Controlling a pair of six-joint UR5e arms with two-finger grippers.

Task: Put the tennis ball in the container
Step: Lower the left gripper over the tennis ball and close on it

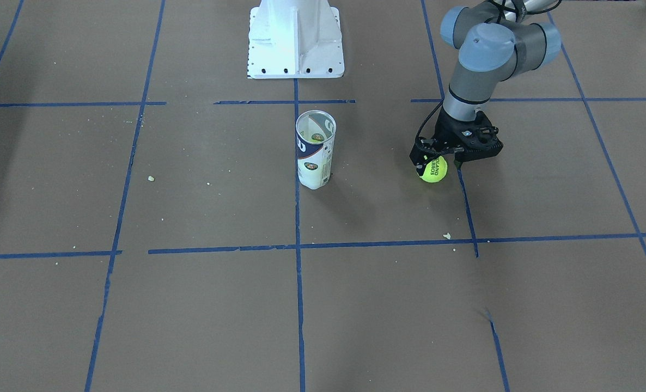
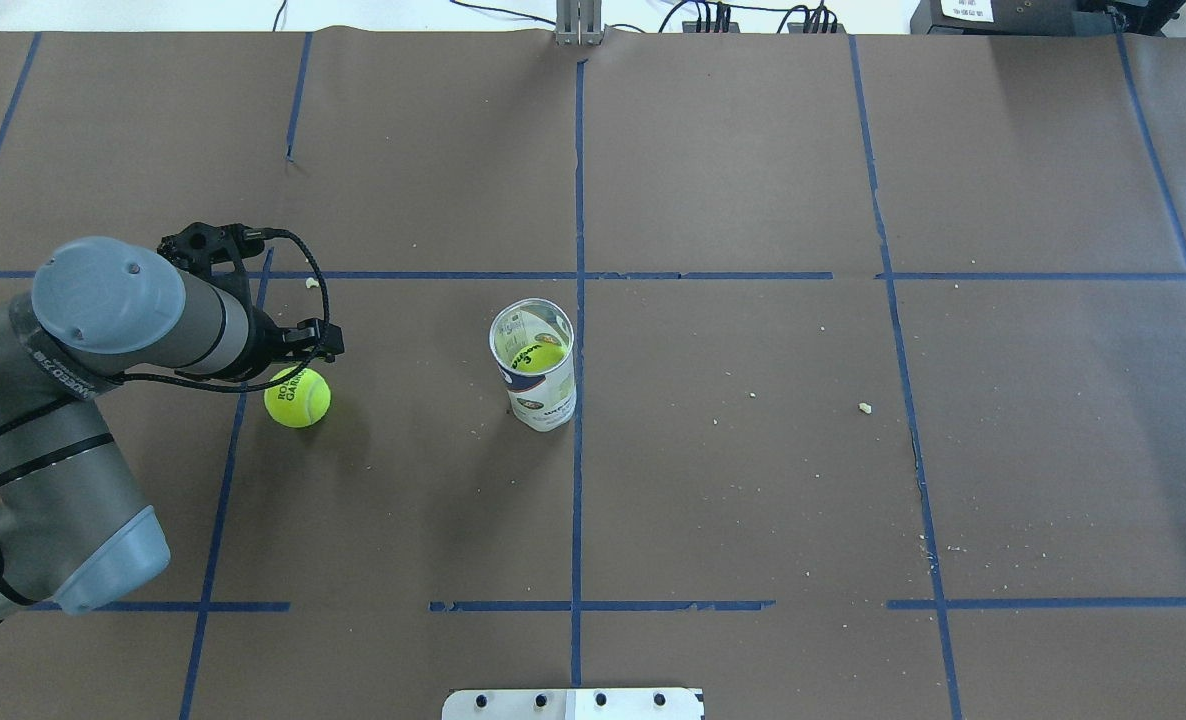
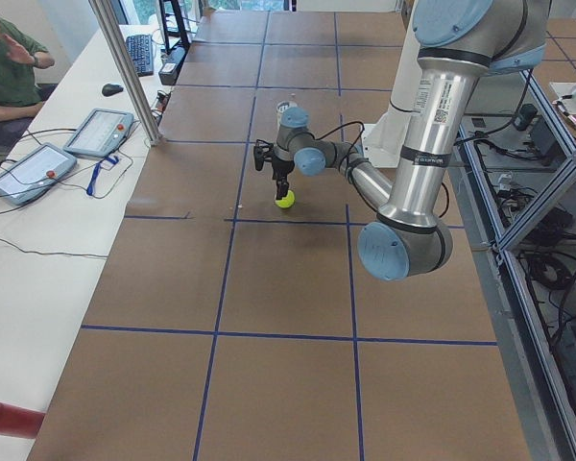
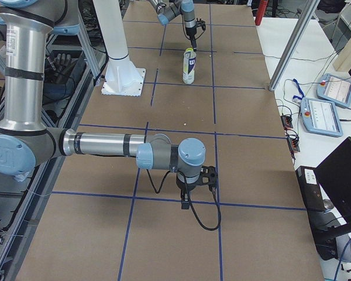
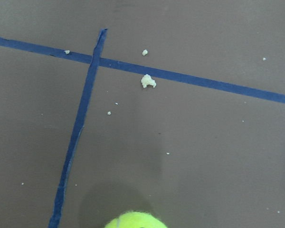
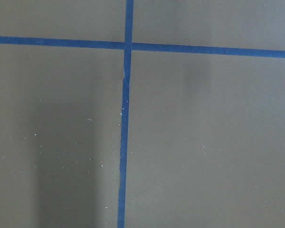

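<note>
Left gripper point(image 1: 437, 162): hung spread astride tennis ball point(image 1: 433, 169) just beneath.
Right gripper point(image 4: 186, 202): spread open.
Grasp: likely needed even closing across ball's middle before lifting.

Looks like a robotics lab: arms point(image 3: 432, 125) over a paper-covered table point(image 3: 269, 288) gridded in blue tape point(image 2: 578, 450), teach pendants point(image 3: 98, 132), a keyboard point(image 3: 139, 53) and an operator point(image 3: 5, 77) around ten o'clock.
</note>
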